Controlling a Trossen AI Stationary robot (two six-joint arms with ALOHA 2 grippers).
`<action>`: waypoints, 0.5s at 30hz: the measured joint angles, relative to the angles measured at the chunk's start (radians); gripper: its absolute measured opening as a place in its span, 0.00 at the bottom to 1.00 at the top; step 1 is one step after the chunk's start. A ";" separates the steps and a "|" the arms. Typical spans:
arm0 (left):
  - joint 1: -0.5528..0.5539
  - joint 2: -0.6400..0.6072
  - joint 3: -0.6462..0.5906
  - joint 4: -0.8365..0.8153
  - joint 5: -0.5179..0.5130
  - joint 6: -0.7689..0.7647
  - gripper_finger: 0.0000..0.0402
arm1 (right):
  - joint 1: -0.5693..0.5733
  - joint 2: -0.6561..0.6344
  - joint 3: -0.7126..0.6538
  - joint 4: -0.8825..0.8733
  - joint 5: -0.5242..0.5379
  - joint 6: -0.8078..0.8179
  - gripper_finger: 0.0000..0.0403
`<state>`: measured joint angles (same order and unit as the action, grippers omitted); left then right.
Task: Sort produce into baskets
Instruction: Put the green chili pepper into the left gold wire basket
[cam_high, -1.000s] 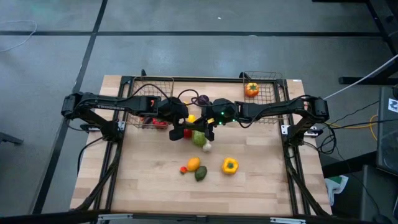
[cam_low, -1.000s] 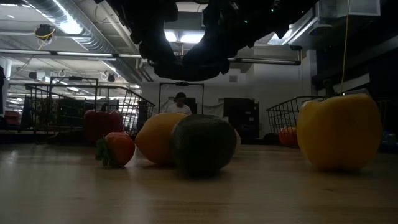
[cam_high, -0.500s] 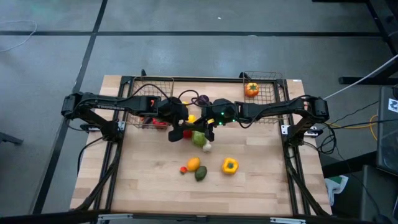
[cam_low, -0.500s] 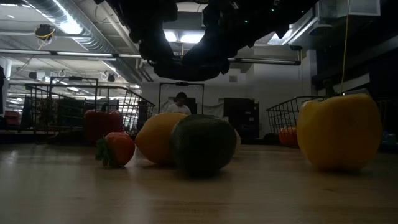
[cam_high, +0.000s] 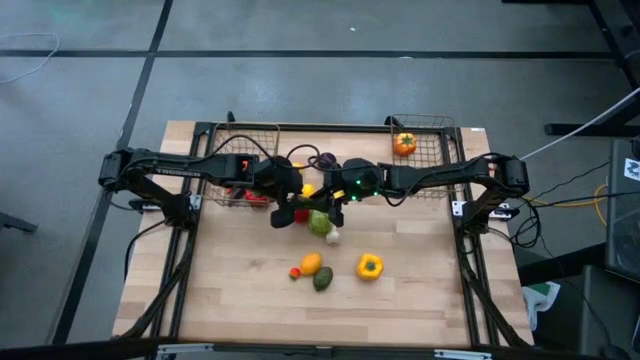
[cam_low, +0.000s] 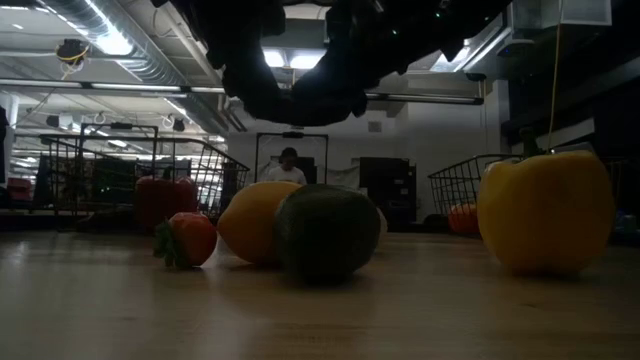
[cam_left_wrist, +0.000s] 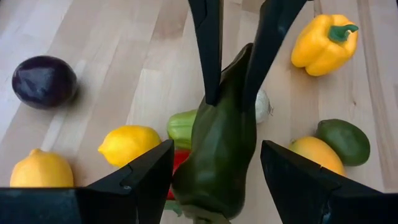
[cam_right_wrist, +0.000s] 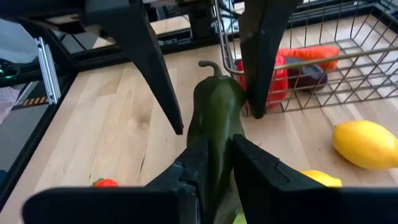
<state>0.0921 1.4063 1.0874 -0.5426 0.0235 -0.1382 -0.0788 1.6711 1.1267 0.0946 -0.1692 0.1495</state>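
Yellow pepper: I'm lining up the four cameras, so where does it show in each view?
High view: the yellow pepper lies on the wood right of centre, just right of the avocado.
Low view: it stands large at the right, with the avocado at centre.
Left wrist view: it lies on bare wood, with the avocado nearby.
Right wrist view: not in it.
Shared landmark: the avocado, in the three views that show the pepper.

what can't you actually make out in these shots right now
- High view: the dark green pepper, clamped in the right gripper between the left gripper's open fingers, is hidden under both wrists.
- High view: the left wire-mesh basket contents, covered by the left arm.
- Left wrist view: a red piece, mostly behind the pepper.
- Low view: both grippers, cut off by the top edge.
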 joint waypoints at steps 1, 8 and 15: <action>0.000 0.000 0.000 0.000 0.000 -0.006 0.59 | 0.000 0.000 0.000 0.007 0.000 0.000 0.18; 0.000 0.000 0.000 0.000 0.000 -0.012 0.59 | 0.000 0.000 0.000 0.020 0.000 0.001 0.18; 0.000 0.000 0.000 0.000 0.001 -0.012 0.53 | 0.000 0.000 0.000 0.020 0.000 0.001 0.18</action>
<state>0.0919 1.4063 1.0874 -0.5426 0.0242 -0.1498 -0.0788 1.6711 1.1267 0.1146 -0.1692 0.1503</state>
